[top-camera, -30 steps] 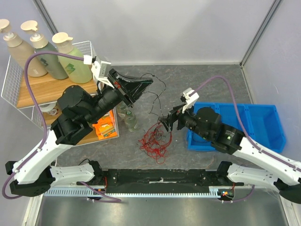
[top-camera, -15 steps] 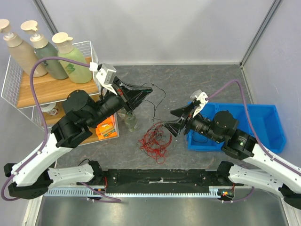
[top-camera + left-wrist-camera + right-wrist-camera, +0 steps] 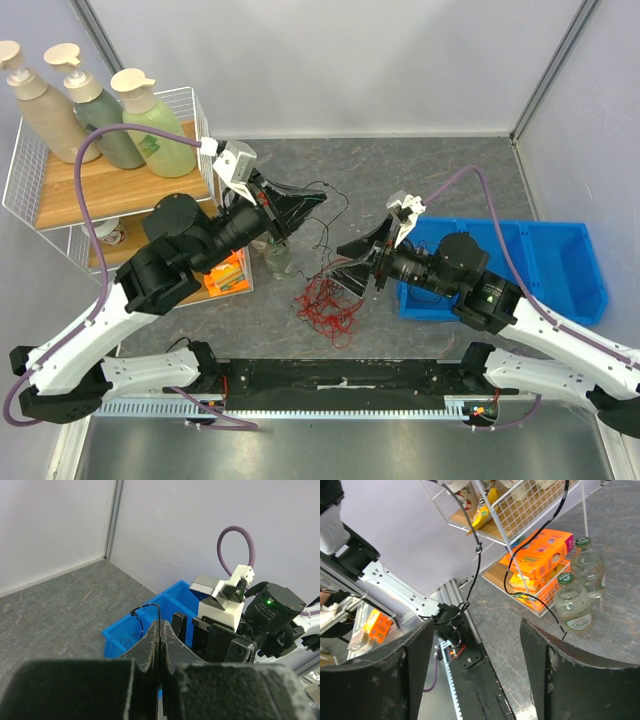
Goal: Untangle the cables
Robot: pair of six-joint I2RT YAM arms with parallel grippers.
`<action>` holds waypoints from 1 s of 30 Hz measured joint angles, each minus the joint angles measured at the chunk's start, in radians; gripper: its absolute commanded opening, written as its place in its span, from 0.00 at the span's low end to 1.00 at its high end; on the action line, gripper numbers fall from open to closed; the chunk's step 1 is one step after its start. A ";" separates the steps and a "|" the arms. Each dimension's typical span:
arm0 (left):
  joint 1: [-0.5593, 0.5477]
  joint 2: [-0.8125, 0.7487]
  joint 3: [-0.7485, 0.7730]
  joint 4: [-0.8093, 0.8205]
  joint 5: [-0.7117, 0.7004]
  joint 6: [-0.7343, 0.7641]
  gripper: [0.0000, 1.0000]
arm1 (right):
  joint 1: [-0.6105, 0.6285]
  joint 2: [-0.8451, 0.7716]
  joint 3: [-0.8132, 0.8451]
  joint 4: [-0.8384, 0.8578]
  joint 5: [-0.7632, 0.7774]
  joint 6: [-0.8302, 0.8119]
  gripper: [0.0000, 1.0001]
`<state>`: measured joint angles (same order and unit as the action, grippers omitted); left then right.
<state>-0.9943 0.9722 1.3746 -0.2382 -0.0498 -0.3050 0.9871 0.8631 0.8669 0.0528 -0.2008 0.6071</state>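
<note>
With one black strand of the cables [image 3: 325, 300], tangled at frame centre, clenched in the left gripper [image 3: 320, 192], the right gripper [image 3: 348, 268] hovered beside them, jaws apart and empty, probably needing next to grasp the hanging black strand and pull.

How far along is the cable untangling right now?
Done: one black cable is lifted partly out of the red cables. In hand: the left claw is shut on it; the right claw is open near them, gripping nothing. Left: the red cables lie knotted together, with black strands running into them.
</note>
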 measured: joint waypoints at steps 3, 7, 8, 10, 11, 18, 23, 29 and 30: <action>0.000 0.000 -0.006 -0.004 0.000 0.000 0.02 | 0.000 0.010 0.020 -0.034 0.046 -0.010 0.93; 0.000 0.000 -0.007 -0.011 0.000 0.000 0.02 | 0.000 0.014 0.041 -0.085 0.124 -0.040 0.96; 0.000 0.000 -0.007 -0.011 0.000 0.000 0.02 | -0.001 0.018 0.045 -0.089 0.135 -0.045 0.96; 0.000 0.000 -0.007 -0.011 0.003 0.000 0.02 | -0.001 0.036 0.063 -0.092 0.155 -0.055 0.95; 0.000 0.000 -0.007 -0.011 0.004 0.000 0.02 | -0.001 0.050 0.076 -0.092 0.162 -0.059 0.95; 0.000 0.010 -0.008 -0.011 0.036 0.000 0.02 | -0.001 0.148 0.116 -0.049 0.181 -0.069 0.44; 0.000 0.000 -0.034 -0.011 0.042 0.000 0.02 | 0.000 0.140 0.082 -0.041 0.225 -0.069 0.00; 0.000 -0.019 -0.124 -0.018 0.023 0.003 0.69 | -0.001 0.041 0.014 -0.150 0.402 -0.072 0.00; 0.000 -0.019 -0.143 -0.027 0.024 0.009 0.69 | -0.001 0.021 0.002 -0.193 0.451 -0.065 0.00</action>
<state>-0.9943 0.9531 1.2320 -0.2649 -0.0261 -0.2962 0.9863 0.8845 0.8684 -0.1406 0.2501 0.5419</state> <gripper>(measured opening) 0.588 0.010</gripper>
